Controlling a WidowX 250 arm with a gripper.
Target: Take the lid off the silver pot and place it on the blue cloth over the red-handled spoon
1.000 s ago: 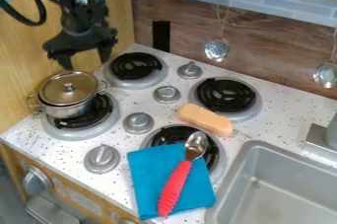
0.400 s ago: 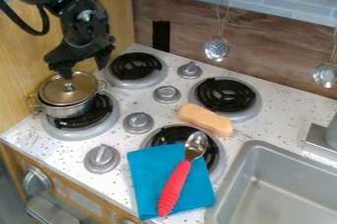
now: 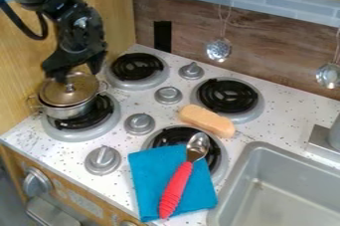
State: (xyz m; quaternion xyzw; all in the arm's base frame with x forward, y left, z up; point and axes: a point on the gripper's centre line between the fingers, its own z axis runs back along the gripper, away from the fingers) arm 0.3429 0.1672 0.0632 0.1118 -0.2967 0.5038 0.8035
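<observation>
My gripper (image 3: 78, 76) hangs at the upper left with its fingers apart, just above the back part of the lid (image 3: 69, 95). Nothing is between the fingers. The lid, with its small round knob, covers a silver pot (image 3: 69, 109) that stands on the left front burner. A blue cloth (image 3: 152, 170) lies over the near edge of another burner, and a spoon with a red handle (image 3: 176, 185) rests across it. Behind the cloth is a peach-coloured oblong block (image 3: 207, 120), lying between two burners.
A grey sink (image 3: 266, 190) is at the lower right with a faucet base (image 3: 318, 140) beside it. Silver knobs (image 3: 139, 124) stand among the burners. Ladles (image 3: 218, 50) hang along the back wall (image 3: 266, 46). A wooden wall (image 3: 23, 60) borders the left side.
My gripper has come down toward the pot lid and shifted slightly left, its fingers somewhat nearer each other. The pot, cloth, spoon and block have stayed in place.
</observation>
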